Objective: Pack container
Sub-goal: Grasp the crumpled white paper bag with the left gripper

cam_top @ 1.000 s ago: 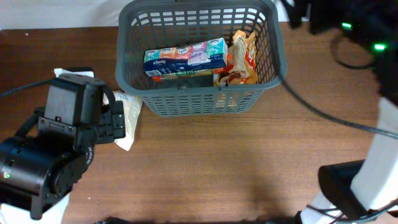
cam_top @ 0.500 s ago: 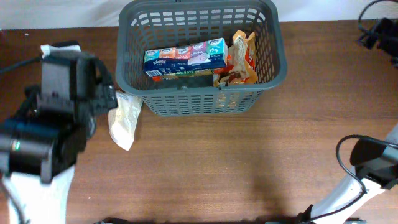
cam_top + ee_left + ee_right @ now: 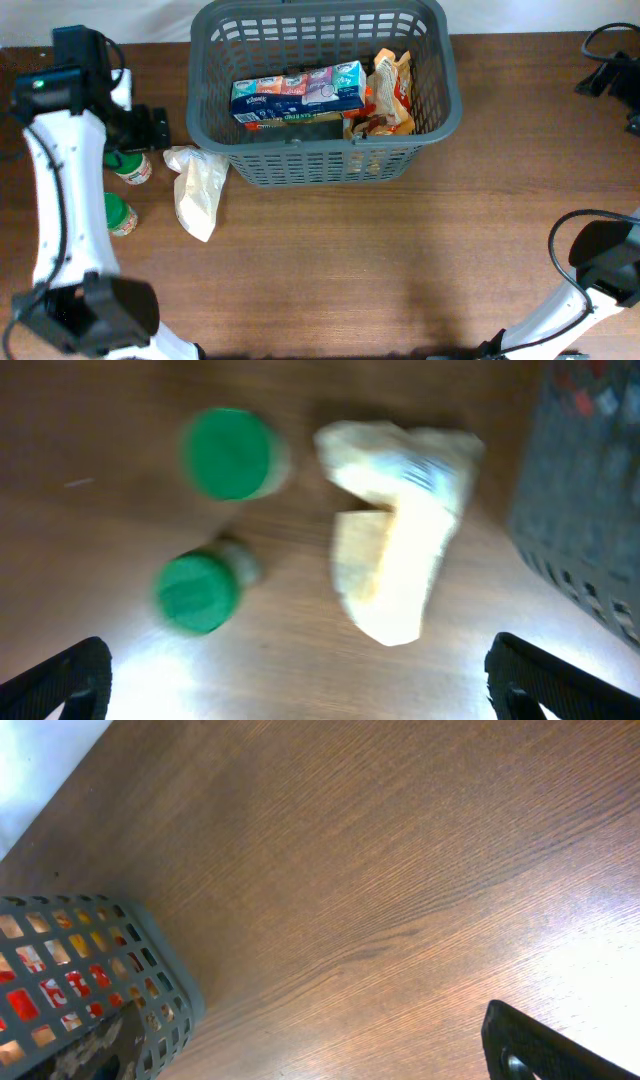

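Note:
The dark grey basket (image 3: 445, 100) stands at the table's far middle. It holds a tissue multipack (image 3: 297, 88) and orange snack bags (image 3: 390, 95). A white-yellow bag (image 3: 197, 185) lies on the table by the basket's left front corner. Two green-capped bottles (image 3: 130, 166) (image 3: 119, 213) stand left of it. My left gripper (image 3: 150, 128) hovers above them, open and empty. The left wrist view shows the caps (image 3: 228, 453) (image 3: 197, 592), the bag (image 3: 400, 550) and the basket wall (image 3: 590, 510). My right gripper (image 3: 598, 77) is at the far right edge, open and empty. Both fingers show.
Bare brown wood fills the front and right of the table (image 3: 400, 270). The right wrist view shows the basket's corner (image 3: 110, 970) at lower left over bare wood. Black cables hang near the right arm (image 3: 570, 235).
My left arm has come down and reached forward at the left, uncovering the two bottles. My right arm has pulled off to the right edge.

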